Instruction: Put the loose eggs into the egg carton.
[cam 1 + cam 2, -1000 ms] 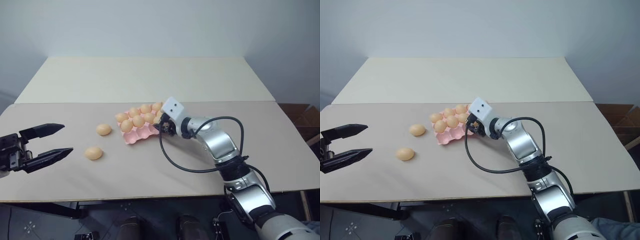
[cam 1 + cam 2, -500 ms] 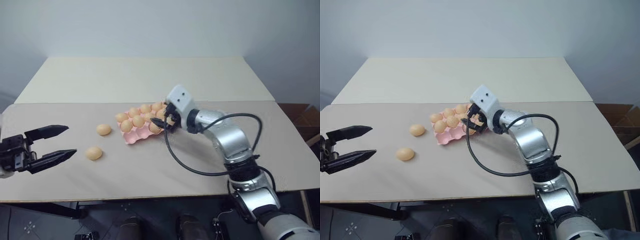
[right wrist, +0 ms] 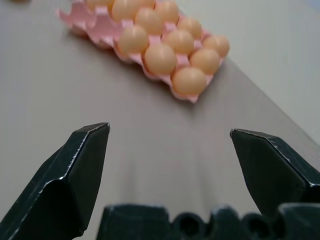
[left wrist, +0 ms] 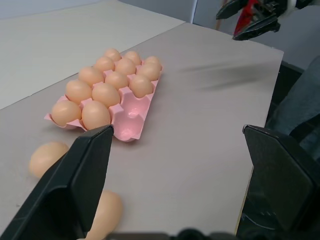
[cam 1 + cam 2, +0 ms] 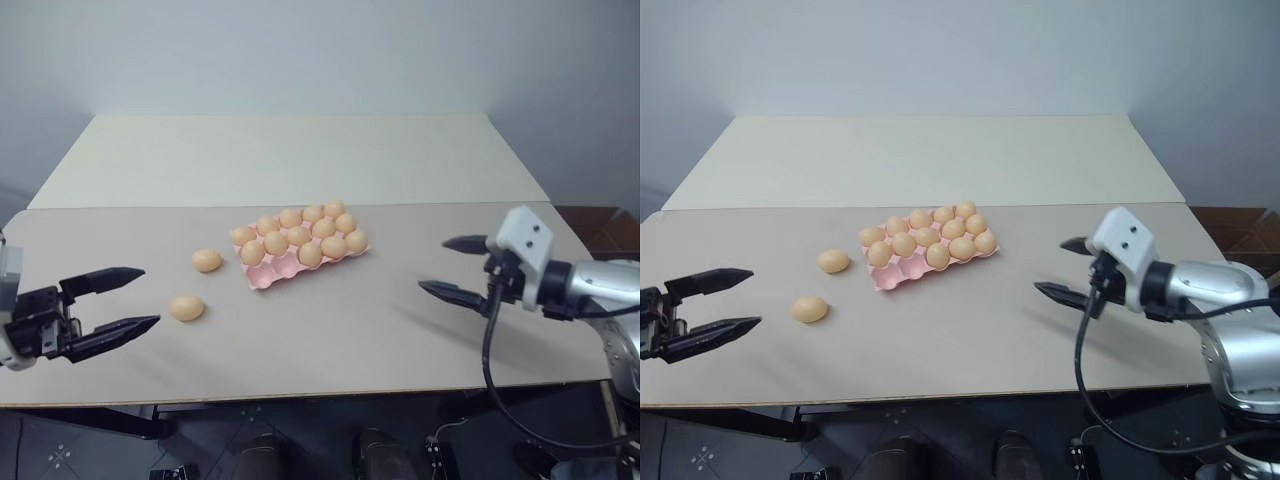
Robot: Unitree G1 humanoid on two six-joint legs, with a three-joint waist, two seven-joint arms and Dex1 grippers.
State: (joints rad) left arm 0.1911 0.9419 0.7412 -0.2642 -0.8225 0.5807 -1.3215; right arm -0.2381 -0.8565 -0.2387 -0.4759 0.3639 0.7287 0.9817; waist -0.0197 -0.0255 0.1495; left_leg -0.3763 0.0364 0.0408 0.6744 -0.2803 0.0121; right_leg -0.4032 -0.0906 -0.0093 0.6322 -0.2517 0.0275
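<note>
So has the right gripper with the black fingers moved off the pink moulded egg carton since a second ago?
Yes. The right gripper has pulled away from the pink moulded egg carton's right end, out toward the table's right side, and is open and empty.

Egg carton [image 5: 300,258] is sitting mid-table [image 5: 300,160], angled, with eggs filling most cups and two cups at its near-left end standing empty. Two loose eggs are lying on the table left of the carton: one [image 5: 207,260] just beside its left end, the other [image 5: 187,307] nearer the front edge and further left. Left gripper [image 5: 118,298] is hovering left of that nearer egg, apart from it. Right gripper [image 5: 452,267] is hovering well right of the carton, over bare table.
</note>
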